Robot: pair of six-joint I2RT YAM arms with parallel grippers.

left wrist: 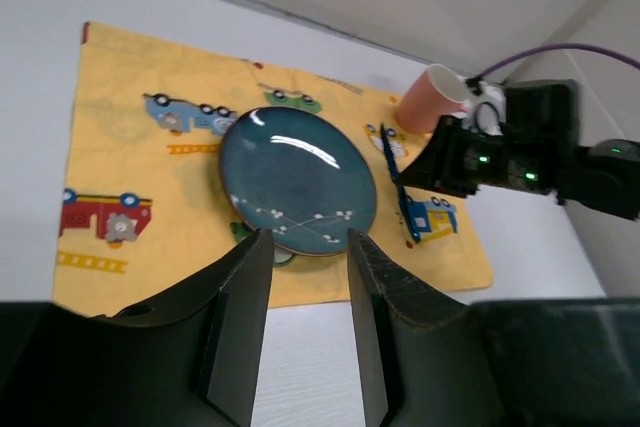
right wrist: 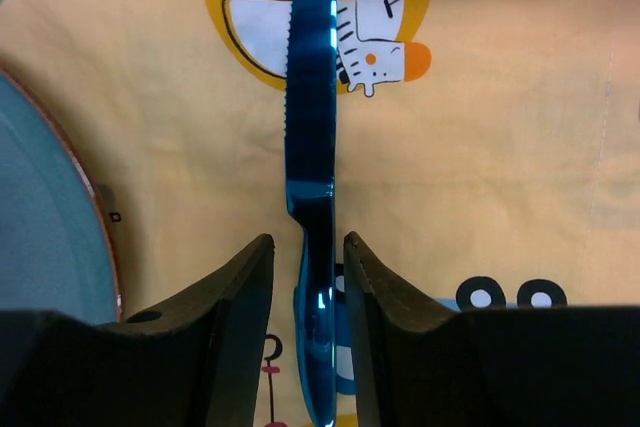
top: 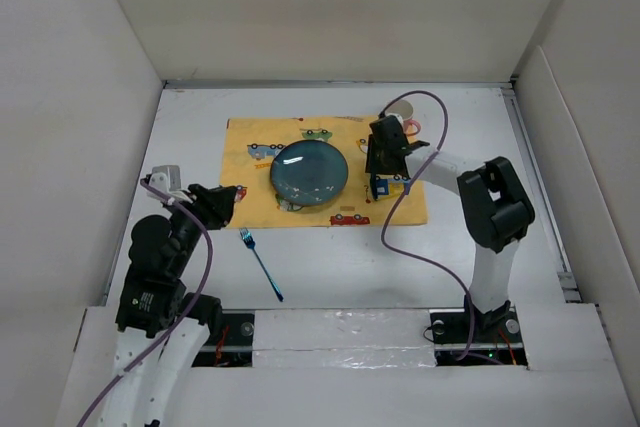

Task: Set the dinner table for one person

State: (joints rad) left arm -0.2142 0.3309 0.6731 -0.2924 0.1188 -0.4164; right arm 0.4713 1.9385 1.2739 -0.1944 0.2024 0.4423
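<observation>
A dark blue plate [top: 310, 172] lies in the middle of the yellow car-printed placemat [top: 250, 137] on the white dinner table [top: 350, 257]. A blue knife [right wrist: 312, 117] lies on the placemat [right wrist: 500, 147] to the right of the plate [right wrist: 40, 197]. My right gripper [right wrist: 308, 242] is open, its jaws straddling the knife handle with a gap on either side. It also shows in the top view [top: 383, 162]. A blue fork [top: 262, 265] lies on the bare table in front of the placemat. My left gripper [left wrist: 308, 242] is open and empty above the table near the placemat's front edge [top: 228, 205].
A pink cup [top: 400, 107] stands at the placemat's far right corner, behind the right gripper; it also shows in the left wrist view [left wrist: 432, 99]. White walls enclose the table on three sides. A purple cable hangs off each arm.
</observation>
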